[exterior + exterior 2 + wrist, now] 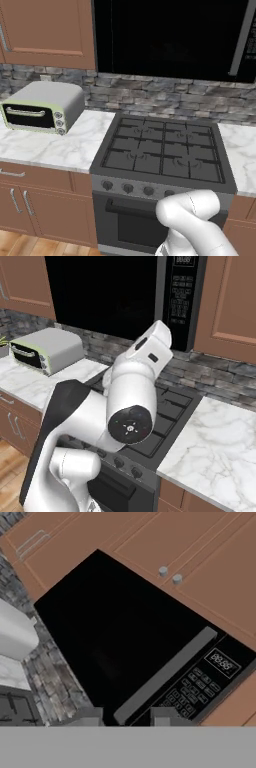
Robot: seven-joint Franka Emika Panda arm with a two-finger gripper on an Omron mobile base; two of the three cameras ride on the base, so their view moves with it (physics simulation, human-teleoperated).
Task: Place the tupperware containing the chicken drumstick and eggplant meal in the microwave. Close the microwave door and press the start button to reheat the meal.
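Left base view, left to right: a pale-green toaster oven (44,107) with a silver top sat at mid left on the marble surface (60,145), against the stone backsplash (150,92). Wooden wall cabinet (47,30) in the upper left, base cabinets (35,200) along the lower left. A black gas stove (162,150) filled the centre, with its knobs in a row along the front edge. Above it the microwave (170,37) spanned the top centre to right, and the microwave door (165,35) was closed, its grey bar handle (242,40) at the upper right edge. White arm (192,220) at the lower right.

Right base view: the toaster oven sat mid left, the arm rose from the lower left up to the centre in front of the stove, the microwave hung top centre with its keypad panel (180,291) to the right of the door, and a wooden cabinet (230,301) sat in the upper right.

Hand view: the closed door lay across the centre, tilted, with the handle running diagonally toward lower centre and the keypad at lower right. Gripper (127,718) at bottom centre, its two fingertips (87,717) apart with a gap between them, holding nothing, clear of the door. How wide the jaws stood could not be told. The tupperware, drumstick and eggplant could not be made out behind the dark door.
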